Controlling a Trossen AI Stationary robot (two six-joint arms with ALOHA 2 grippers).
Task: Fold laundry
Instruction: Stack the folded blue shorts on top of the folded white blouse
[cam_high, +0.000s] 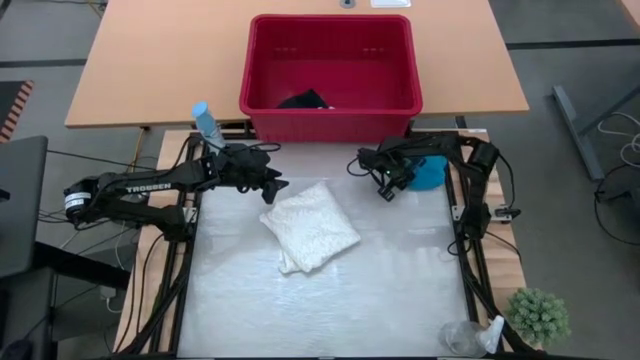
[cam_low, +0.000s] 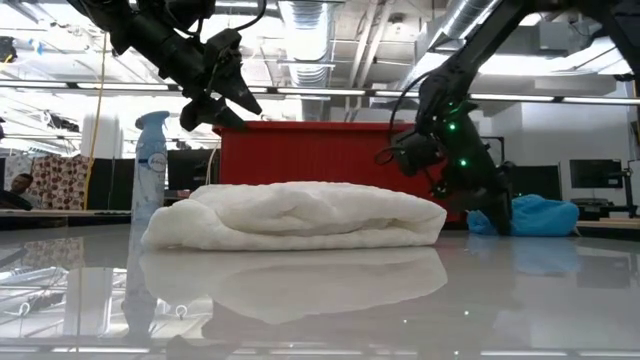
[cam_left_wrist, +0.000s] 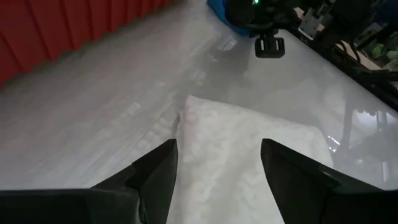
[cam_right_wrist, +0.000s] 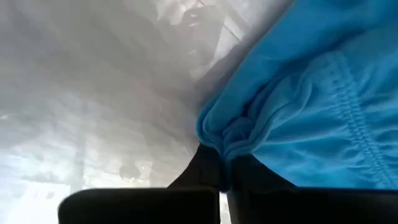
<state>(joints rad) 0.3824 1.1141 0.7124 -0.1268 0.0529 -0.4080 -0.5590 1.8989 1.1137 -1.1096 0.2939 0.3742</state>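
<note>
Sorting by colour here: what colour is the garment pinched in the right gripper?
Bright turquoise-blue garment, pinched by the right gripper; the right wrist view shows it best.

A glossy white table (cam_high: 400, 300) carries the scene, its surface mirroring the ceiling lights. Beyond its far edge stands a long wooden table (cam_high: 150, 70) on a grey floor (cam_high: 570, 40). In the low view, exposed silver ducts (cam_low: 310, 30) and pipes run across the ceiling above the white table, among strip lights. A dark monitor (cam_low: 597, 177) sits far behind the white table, and a patterned curtain (cam_low: 62, 180) hangs off to the other side.
</note>
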